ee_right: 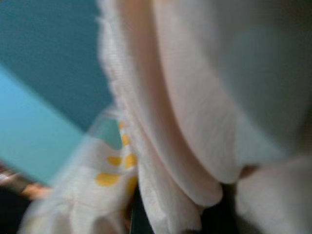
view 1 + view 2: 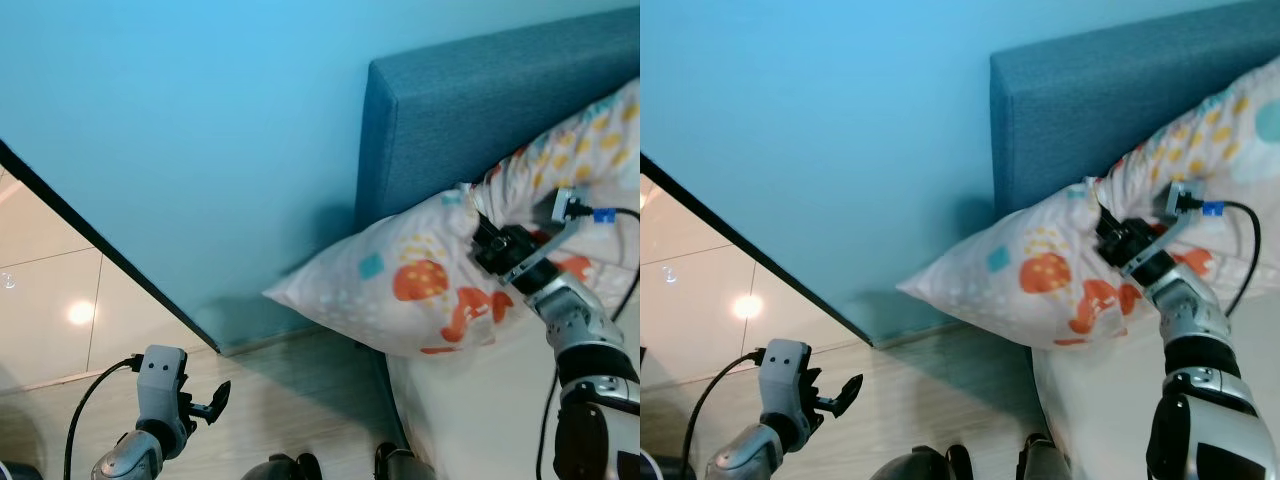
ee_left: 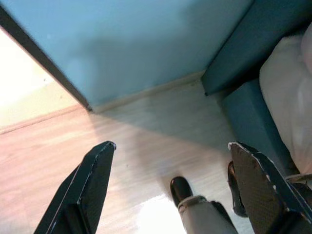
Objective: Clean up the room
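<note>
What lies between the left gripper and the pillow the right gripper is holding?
Bare wooden floor and the bed's corner, in the eye views. The left gripper hangs open over the floor; the right gripper pinches the pillow.

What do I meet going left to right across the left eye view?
Glossy cream tiled floor → left gripper over the pale wood floor → patterned white pillow → right gripper bunching the pillow's cloth, before the blue-grey upholstered headboard.

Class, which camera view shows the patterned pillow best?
The left eye view: the pillow lies against the blue headboard, with the right gripper bunching its edge. The right eye view nearly matches. The right wrist view gives blurred fabric; the left wrist view, a pale corner.
</note>
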Tool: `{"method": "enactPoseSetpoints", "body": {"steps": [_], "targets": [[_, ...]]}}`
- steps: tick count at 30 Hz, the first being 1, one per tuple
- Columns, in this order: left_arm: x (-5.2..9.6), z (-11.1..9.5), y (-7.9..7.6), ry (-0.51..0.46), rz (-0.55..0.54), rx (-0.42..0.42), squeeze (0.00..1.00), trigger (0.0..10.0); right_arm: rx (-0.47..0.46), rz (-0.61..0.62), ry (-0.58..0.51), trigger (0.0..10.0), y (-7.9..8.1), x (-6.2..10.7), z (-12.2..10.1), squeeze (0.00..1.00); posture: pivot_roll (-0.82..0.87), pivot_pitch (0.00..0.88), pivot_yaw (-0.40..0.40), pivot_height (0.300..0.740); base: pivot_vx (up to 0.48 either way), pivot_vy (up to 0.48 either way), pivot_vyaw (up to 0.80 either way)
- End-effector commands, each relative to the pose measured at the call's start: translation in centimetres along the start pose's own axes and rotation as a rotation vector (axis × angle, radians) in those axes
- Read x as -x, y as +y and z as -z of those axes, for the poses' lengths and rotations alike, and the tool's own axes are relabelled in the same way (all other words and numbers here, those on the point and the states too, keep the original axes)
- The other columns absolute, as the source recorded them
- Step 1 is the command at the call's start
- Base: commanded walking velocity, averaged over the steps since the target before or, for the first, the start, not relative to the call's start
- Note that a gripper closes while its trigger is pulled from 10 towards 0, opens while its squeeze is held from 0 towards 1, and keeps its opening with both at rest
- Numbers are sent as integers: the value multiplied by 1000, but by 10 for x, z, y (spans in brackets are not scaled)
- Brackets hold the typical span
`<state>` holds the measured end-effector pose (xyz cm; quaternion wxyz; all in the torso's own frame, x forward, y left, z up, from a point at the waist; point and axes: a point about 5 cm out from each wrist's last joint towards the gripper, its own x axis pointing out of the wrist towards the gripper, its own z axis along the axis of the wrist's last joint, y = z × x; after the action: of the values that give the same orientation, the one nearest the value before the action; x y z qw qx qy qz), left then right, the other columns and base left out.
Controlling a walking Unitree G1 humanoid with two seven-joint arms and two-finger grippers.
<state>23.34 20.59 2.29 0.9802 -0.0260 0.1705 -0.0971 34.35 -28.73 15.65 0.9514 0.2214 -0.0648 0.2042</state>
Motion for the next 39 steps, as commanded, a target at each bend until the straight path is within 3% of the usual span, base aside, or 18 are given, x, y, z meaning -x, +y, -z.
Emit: {"method": "enactPoseSetpoints", "body": {"steps": [1,2,6,10,15,17,18,21,22,23,27,31,32,34,35,37,38,39], "targets": [[6,10,2,46,-11,12,0,10000,-21,60,55,10000,-5,9,17,0,89,320,137,740,0,0,0],[6,10,2,48,-8,13,0,10000,-18,141,69,10000,-13,19,23,0,88,320,142,740,0,0,0],[6,10,2,48,-8,13,0,10000,-18,141,69,10000,-13,19,23,0,88,320,142,740,0,0,0],[3,9,1,52,-3,17,0,10000,-62,249,57,10000,-25,43,31,0,76,314,147,740,0,0,0],[0,8,-1,52,-2,21,0,10000,-75,248,75,10000,-25,49,35,0,71,309,147,740,0,0,0],[-1,8,-2,51,2,22,0,10000,-57,296,133,10000,-29,54,41,0,68,304,148,740,0,0,0],[-2,8,-4,50,5,25,0,10000,-36,408,195,10000,-37,65,46,114,61,299,147,740,0,0,0],[-3,7,-5,50,7,27,0,10000,-16,491,235,10000,-43,72,49,114,61,299,147,740,0,0,0],[-5,7,-6,49,9,29,0,10000,20,601,255,10000,-52,85,49,1000,56,290,146,740,0,0,0],[-5,7,-6,49,9,29,0,10000,20,601,255,10000,-52,85,49,1000,56,290,146,740,0,0,0],[-12,3,-9,36,16,36,0,10000,131,876,196,10000,-73,118,26,1000,56,270,142,740,0,0,0],[-15,0,-10,29,18,38,0,10000,172,959,179,10000,-79,130,16,1000,52,259,140,740,0,0,0],[-18,-2,-10,22,17,43,0,10000,228,1041,190,10000,-85,144,8,1000,48,249,136,740,0,0,0],[-18,-2,-10,22,17,43,0,10000,228,1041,190,10000,-85,144,8,1000,48,249,136,740,0,0,0],[-21,-4,-9,14,16,53,0,10000,294,1116,235,10000,-88,157,3,1000,39,237,132,740,0,0,0],[-21,-4,-9,14,16,53,0,10000,294,1116,235,10000,-88,157,3,1000,39,237,132,740,0,0,0],[-25,-6,-10,7,16,64,0,10000,326,1187,307,10000,-91,169,7,1000,22,216,127,740,0,0,0],[-25,-6,-10,7,16,64,0,10000,326,1187,307,10000,-91,169,7,1000,22,216,127,740,0,0,0]]}}
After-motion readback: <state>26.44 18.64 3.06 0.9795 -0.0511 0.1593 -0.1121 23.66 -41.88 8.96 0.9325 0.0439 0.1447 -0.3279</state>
